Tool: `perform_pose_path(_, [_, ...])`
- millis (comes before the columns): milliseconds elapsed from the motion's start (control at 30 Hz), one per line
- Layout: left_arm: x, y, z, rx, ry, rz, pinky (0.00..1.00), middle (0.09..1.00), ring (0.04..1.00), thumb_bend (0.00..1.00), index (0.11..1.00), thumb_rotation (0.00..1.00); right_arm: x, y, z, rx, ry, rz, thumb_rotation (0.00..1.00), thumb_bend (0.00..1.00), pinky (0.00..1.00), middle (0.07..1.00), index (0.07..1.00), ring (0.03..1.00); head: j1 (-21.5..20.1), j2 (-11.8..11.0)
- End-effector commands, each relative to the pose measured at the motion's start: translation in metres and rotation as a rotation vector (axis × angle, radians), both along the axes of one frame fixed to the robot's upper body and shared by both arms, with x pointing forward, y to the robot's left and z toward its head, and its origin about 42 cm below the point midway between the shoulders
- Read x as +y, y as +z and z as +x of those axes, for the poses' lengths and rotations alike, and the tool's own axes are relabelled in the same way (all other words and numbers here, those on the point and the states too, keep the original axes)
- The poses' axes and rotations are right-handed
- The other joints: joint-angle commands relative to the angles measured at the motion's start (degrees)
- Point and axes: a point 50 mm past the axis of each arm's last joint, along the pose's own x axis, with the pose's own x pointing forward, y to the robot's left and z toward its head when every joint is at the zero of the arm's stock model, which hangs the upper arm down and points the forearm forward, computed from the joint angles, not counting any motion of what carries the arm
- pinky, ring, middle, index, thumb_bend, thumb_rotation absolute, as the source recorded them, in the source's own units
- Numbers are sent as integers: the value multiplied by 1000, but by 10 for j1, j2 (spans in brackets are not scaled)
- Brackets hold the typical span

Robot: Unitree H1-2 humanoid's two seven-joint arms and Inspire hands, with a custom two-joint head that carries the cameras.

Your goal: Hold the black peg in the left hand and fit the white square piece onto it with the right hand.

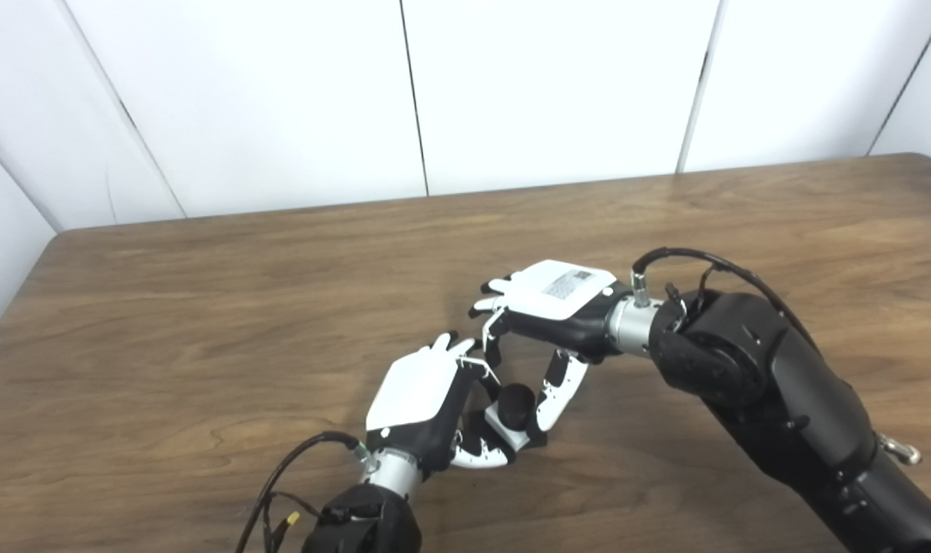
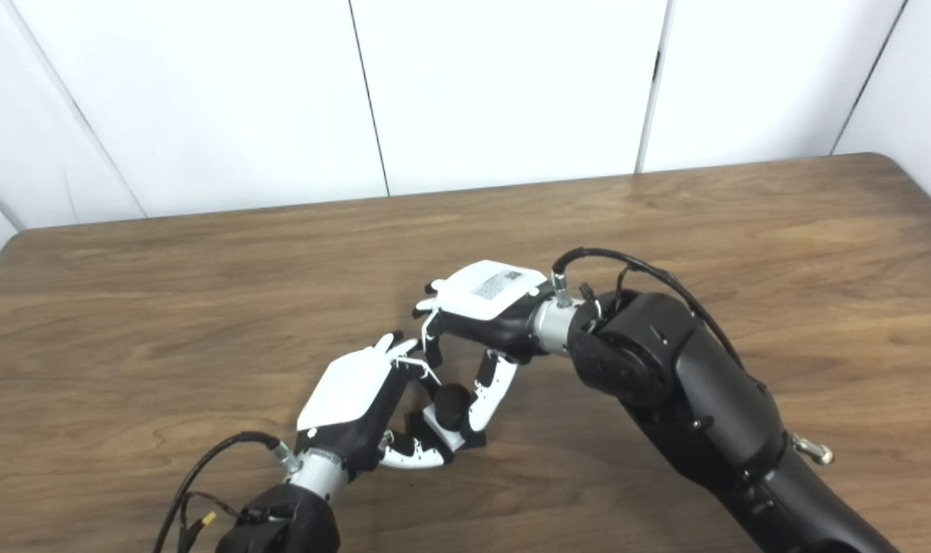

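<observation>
Peg [image 1: 516, 405], black: sitting through the white piece [image 1: 511, 428], near centre of the bench [image 1: 204, 307]. Left hand [image 1: 423, 399]: fingers curling around the assembly (grip partly hidden). Right hand [image 1: 558, 307]: reaching in from the right, fingers bending down beside the peg; cannot tell whether touching.

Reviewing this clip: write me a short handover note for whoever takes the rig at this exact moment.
Left robot hand: part open around the black peg, low over the wooden table.
Right robot hand: fingers and thumb curled down beside the peg; whether it grips anything cannot be told.
White square piece: sits around the peg's lower part, with the round black top showing above it.
Done: the piece looks fitted on.
Left: confirm that it is fully seated, then release.
</observation>
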Motion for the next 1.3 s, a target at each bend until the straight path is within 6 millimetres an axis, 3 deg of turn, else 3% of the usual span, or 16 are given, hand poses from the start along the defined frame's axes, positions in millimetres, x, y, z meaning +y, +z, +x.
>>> perform_pose_path(0, [-1, 10, 3, -47, 2, 3, 975, 932, 1000, 763, 708, 194, 0, 19, 3, -63, -4, 34, 423, 980, 1000, 933, 651, 1000, 1, 1])
perform_pose_path(733, [5, 21, 4, 1, 9, 32, 1000, 959, 1000, 840, 800, 287, -3, 22, 7, -68, -25, 41, 401, 969, 1000, 937, 652, 1000, 3, -2])
perform_pose_path(1267, [34, 40, 7, 45, 39, 76, 995, 961, 1000, 876, 824, 297, -22, 30, 8, -82, -62, 79, 389, 978, 1000, 921, 636, 1000, -5, -4])
